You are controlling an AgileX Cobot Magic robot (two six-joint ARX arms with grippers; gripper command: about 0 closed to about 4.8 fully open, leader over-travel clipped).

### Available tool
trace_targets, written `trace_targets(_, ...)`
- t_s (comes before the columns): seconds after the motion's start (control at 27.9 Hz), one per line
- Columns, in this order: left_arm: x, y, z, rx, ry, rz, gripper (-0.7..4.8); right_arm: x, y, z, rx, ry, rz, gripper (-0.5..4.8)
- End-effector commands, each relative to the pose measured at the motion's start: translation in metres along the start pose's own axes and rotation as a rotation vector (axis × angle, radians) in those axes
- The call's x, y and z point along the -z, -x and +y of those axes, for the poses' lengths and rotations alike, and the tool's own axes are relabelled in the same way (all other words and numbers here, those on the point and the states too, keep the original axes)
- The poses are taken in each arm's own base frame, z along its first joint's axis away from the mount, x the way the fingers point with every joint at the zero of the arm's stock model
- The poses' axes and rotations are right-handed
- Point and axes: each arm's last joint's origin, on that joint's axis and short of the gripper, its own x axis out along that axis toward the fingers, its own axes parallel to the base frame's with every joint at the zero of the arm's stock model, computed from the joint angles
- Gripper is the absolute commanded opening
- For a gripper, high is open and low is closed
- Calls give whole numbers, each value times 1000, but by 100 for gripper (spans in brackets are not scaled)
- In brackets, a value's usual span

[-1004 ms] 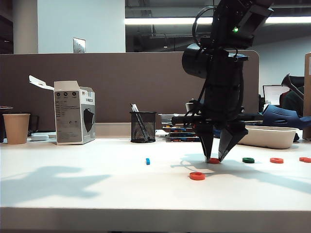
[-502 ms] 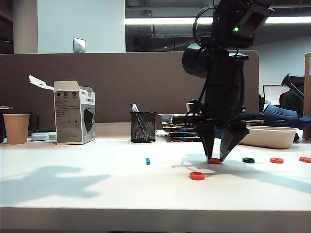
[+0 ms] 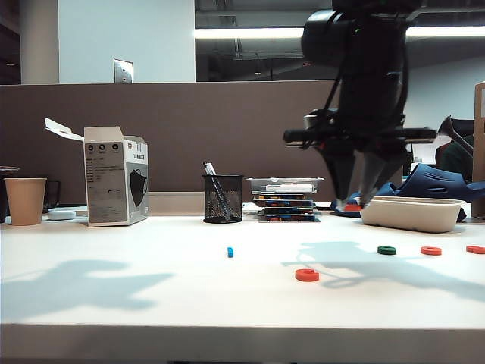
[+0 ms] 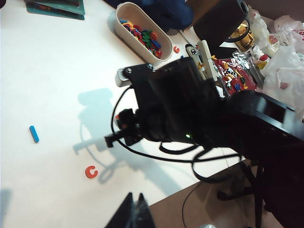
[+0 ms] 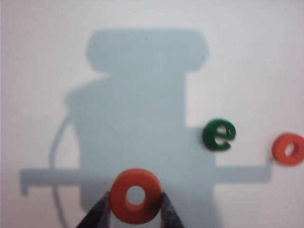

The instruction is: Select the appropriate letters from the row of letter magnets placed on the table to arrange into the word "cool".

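**Orange, Green and Blue on a White Table**

Beyond the white table, a brown partition. Near the black right gripper: an orange ring, a dark green letter, another orange ring. A light-blue bar lies alone.

You were working in an office. A brown fabric partition panel ran behind the white table, as at a cubicle desk. A mesh pen holder, a paper cup, an opened carton and stacked trays stood along it, under long ceiling strip lights.
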Motion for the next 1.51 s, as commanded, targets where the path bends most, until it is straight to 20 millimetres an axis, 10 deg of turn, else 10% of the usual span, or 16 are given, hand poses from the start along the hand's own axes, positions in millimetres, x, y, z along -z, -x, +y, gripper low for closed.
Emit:
trace_targets(0.04, -2, 2, -1, 11, -4, -15, -3, 17, 14, -5, -7, 12, -5, 112)
trace_targets(0.47, -2, 2, -1, 11, -4, -15, -3, 70, 1, 1, -116, -16, -19, 112)
trace_targets(1.51, -2, 2, -1, 11, -3, -15, -3, 77, -7, 1, -137, -31, 36, 158)
